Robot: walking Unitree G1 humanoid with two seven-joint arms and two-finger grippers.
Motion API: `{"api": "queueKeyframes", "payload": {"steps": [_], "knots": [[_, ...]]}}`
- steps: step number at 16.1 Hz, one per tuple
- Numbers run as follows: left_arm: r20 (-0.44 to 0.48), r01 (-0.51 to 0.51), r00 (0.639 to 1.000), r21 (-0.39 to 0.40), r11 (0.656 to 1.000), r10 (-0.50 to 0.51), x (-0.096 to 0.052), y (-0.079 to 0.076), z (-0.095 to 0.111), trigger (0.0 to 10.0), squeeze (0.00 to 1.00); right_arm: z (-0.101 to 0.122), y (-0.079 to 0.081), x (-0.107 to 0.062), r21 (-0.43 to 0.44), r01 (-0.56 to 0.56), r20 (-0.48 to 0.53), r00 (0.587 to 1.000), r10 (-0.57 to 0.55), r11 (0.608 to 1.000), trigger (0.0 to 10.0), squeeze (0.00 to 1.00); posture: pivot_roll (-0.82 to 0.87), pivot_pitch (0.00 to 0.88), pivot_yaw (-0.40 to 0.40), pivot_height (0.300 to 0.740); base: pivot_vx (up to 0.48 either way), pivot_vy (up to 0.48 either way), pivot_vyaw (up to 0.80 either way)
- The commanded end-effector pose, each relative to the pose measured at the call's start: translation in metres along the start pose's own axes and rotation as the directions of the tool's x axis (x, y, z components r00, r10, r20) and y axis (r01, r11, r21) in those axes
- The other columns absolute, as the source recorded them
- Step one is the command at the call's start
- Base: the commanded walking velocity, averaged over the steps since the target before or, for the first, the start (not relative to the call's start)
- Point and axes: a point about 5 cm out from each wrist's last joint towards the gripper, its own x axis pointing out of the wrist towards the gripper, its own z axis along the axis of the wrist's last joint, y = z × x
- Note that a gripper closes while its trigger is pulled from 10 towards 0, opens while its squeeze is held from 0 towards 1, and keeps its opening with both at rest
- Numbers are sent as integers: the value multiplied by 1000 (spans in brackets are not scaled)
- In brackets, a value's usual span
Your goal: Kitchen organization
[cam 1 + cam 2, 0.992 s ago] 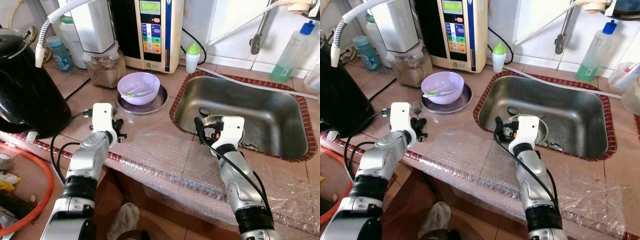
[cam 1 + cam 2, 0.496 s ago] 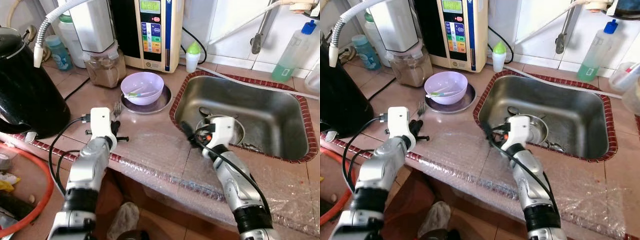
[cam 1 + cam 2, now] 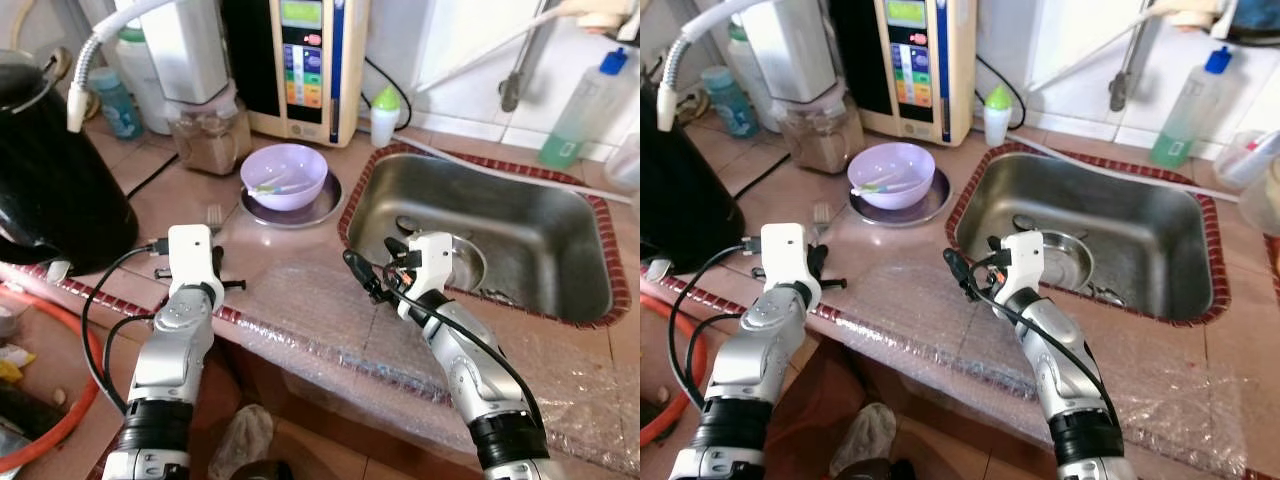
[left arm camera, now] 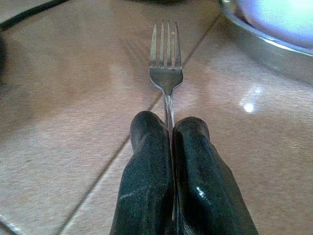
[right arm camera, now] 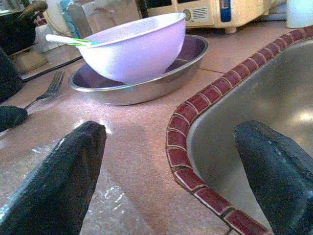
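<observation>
A silver fork [image 4: 166, 73] lies on the brown tile counter, tines toward the back, left of the purple bowl [image 3: 284, 175]. My left gripper [image 4: 169, 122] is shut on the fork's handle, near the counter's front edge [image 3: 212, 268]. The bowl sits in a shallow metal plate [image 3: 322, 205] and holds a white-and-green utensil [image 5: 68, 41]. My right gripper [image 3: 372, 262] is open with nothing in it, hovering over the left rim of the steel sink [image 3: 520, 215], one finger [image 5: 63, 176] above the counter and the other on the sink side.
A black kettle [image 3: 50, 190] stands at the left. A blender jar [image 3: 205, 130], a water machine [image 3: 305, 60] and a small green-capped bottle [image 3: 385, 112] line the back. A metal bowl [image 3: 468, 262] lies in the sink. Bubble wrap [image 3: 330, 310] covers the front counter.
My left gripper drew back toward the counter's front edge, uncovering the fork's tines. My right gripper swung left from over the sink to its left rim.
</observation>
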Motion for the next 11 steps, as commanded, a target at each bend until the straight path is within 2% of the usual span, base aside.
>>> {"api": "queueKeyframes", "payload": {"steps": [1,4,7,9,10,11], "knots": [[24,-24,999,19,1000,24,-3,2,0,0,0,6,1,1,-1,-11,13,1000,11,1000,10000,0,-9,0,38,740,0,0,0],[183,-68,981,48,997,58,-12,3,16,0,0,7,1,2,-5,-9,13,1000,9,1000,10000,0,-7,0,36,740,0,0,0],[323,-55,946,92,994,22,-18,-3,37,0,0,16,-2,4,2,19,53,998,-19,1000,10000,0,-9,0,36,740,0,0,0],[428,35,899,146,989,-95,-21,-17,56,0,0,30,-5,8,53,43,110,993,-49,998,10000,0,-11,0,40,740,0,0,0],[444,53,888,161,985,-120,-22,-20,60,0,0,33,-5,9,68,44,123,991,-53,997,10000,0,-11,0,40,740,0,0,0],[470,133,857,194,972,-211,-22,-32,67,0,0,43,-7,11,127,46,166,984,-67,991,10000,0,-11,0,42,740,0,0,0]]}}
